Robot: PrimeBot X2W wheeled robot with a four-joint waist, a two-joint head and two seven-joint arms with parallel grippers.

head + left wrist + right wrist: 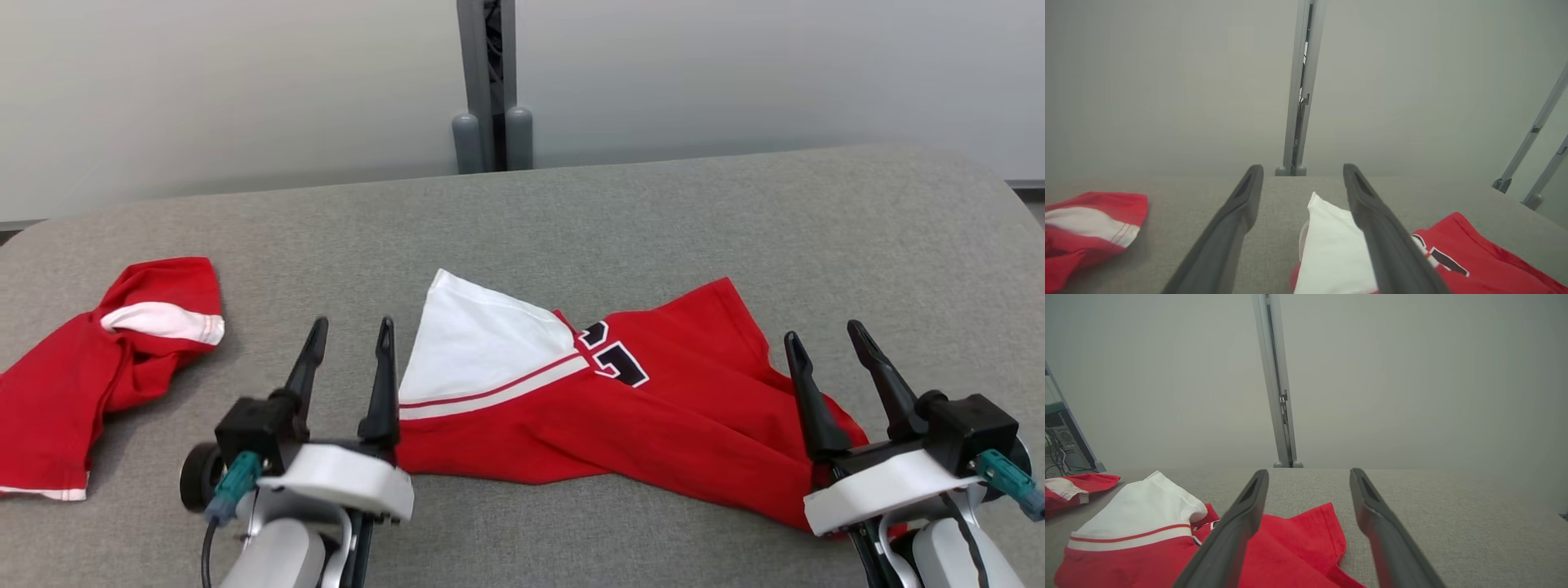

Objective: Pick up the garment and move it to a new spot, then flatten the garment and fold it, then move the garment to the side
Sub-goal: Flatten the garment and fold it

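garment (653,400) lies crumpled at lower centre of the head view, on the grey table (653,204). my left gripper (352,327) and right gripper (822,333) are both open and empty, one at each end. judgement: pinch both ends low, lift evenly.

The head view looks forward and down from above and behind both arms, near enough that the left gripper (353,322) and right gripper (821,330) sit at its bottom edge, with the grey table (653,212) stretching beyond their fingertips. The left wrist view sits just behind its own 2 fingers (1229,228), well above the tabletop, facing along them to the grey post (1300,102) at the far edge. The right wrist view looks the same way past its own 2 fingers (1229,539). All 3 views share that post, the red-and-white garment (612,408) ahead of the fingertips, and a second red garment (98,359) left of the left gripper.
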